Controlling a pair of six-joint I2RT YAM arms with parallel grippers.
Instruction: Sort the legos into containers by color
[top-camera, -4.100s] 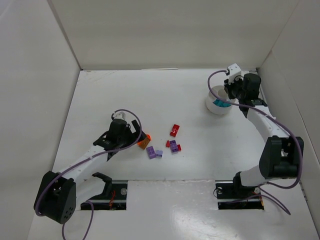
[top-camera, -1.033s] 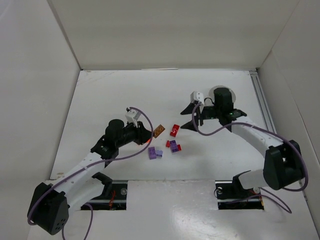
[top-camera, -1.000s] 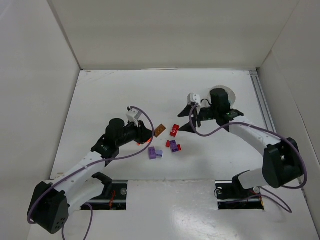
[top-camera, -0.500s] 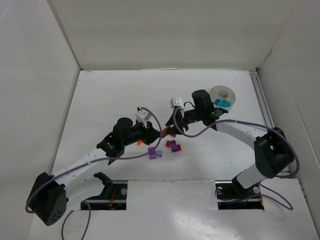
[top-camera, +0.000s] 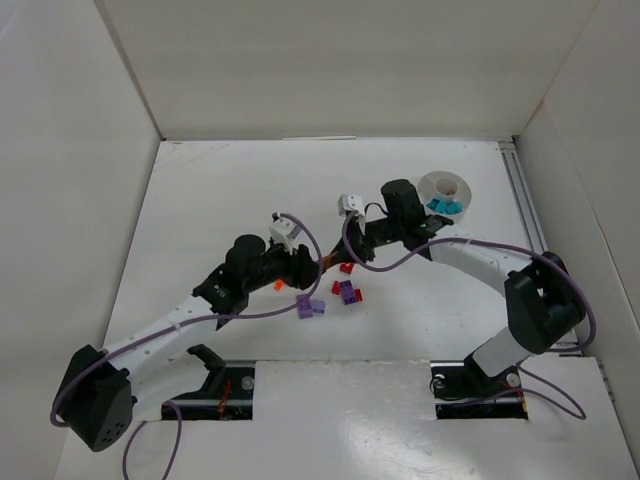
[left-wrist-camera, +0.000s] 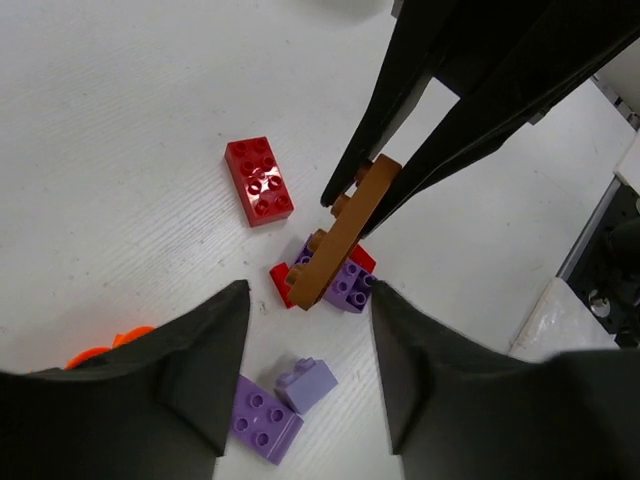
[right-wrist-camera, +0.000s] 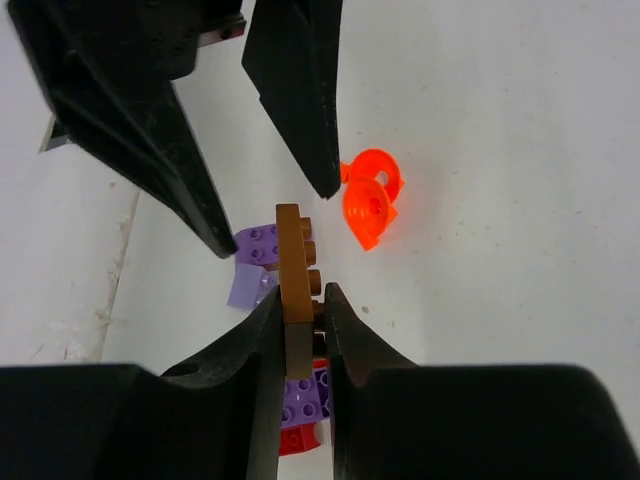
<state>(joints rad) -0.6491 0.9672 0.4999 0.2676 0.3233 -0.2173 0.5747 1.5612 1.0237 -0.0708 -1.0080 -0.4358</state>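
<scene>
my right gripper (right-wrist-camera: 300, 296) is clamped on a brown brick (right-wrist-camera: 293, 250), a thin plate pinched on edge between the two fingertips with its studs facing sideways. in the left wrist view the plate hangs tilted over a small cluster, where a purple brick (left-wrist-camera: 347, 283) touches a small red brick (left-wrist-camera: 282, 282). i cannot tell whether the plate touches them.

my left gripper (left-wrist-camera: 307, 300) stands spread wide and holds nothing. it faces the right gripper's fingers from the opposite side, and in its own camera the plate's lower end shows between its tips.

a long red brick (left-wrist-camera: 259, 181) lies flat just beyond the cluster. a purple pair (left-wrist-camera: 285, 405), a flat square with a sloped piece touching it, lies nearer my left wrist. a translucent orange piece (right-wrist-camera: 370, 200) rests on the white table (top-camera: 200, 200) beside the left fingers.

from the top, both arms reach toward the middle of the table and meet over the loose bricks. the round white dish (top-camera: 446, 178) sits just beside the right arm's wrist, well apart from the loose bricks, with teal bricks (top-camera: 443, 207) in one of its near compartments.
</scene>
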